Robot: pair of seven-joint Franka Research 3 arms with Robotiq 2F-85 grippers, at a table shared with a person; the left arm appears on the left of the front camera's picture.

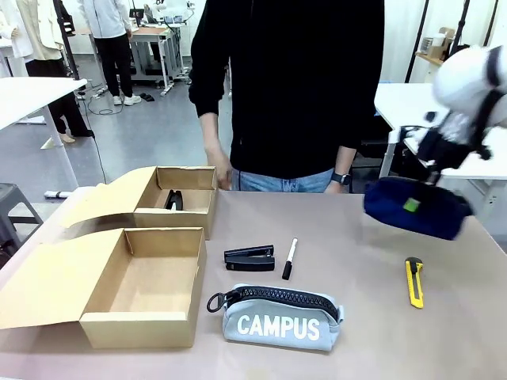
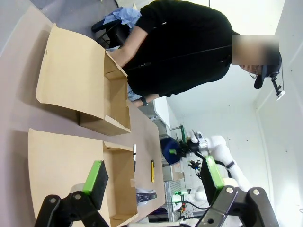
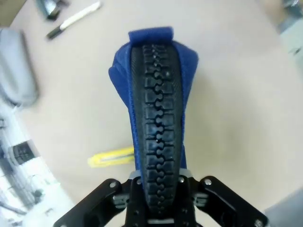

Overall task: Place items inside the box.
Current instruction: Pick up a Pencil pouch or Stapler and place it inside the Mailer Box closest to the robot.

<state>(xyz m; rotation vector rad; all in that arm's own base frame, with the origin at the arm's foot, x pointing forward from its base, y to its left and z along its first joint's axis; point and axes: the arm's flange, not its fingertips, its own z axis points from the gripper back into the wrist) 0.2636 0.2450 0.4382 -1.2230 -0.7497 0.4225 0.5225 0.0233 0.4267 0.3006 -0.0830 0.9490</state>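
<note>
Grey CAMPUS pouch (image 1: 281,317) sits just right of near box (image 1: 139,332). Right gripper (image 3: 158,184) clenched on navy pouch (image 1: 416,207), airborne well right of near box, long axis crosswise; near box lies leftward. Left gripper (image 2: 154,177) released, empty

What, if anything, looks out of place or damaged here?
Nothing stands out. The navy pouch is off the table only because the right end effector grips it by the zip. The stapler, marker, grey pouch and knife lie flat, and both boxes stand open, undamaged.
</note>
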